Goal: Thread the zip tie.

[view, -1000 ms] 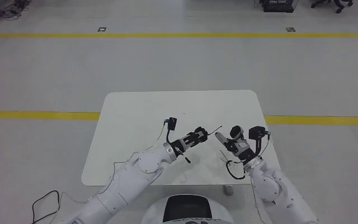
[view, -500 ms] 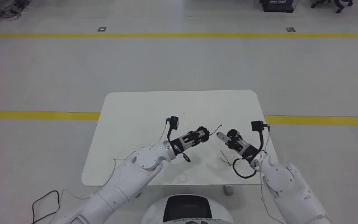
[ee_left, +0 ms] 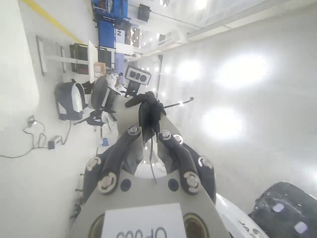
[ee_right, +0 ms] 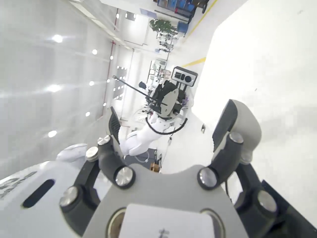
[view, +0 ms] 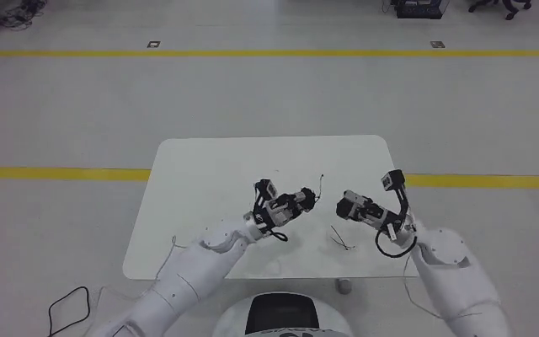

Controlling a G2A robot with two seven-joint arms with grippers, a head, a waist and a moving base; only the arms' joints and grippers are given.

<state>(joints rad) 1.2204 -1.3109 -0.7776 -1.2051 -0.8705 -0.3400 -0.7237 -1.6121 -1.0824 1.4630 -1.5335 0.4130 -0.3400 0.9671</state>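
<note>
The left pincer [view: 308,199] pinched the zip tie [view: 317,187] above the tabletop [view: 210,185], having tilted its free end away. The right pincer [view: 343,205], spread and empty, had drawn back. Threading remained undone.

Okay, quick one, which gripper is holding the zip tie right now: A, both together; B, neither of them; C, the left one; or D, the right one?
C: the left gripper is shut on the zip tie, one end of which sticks out past its fingertips, while the right gripper stands open with nothing between its fingers.
</note>
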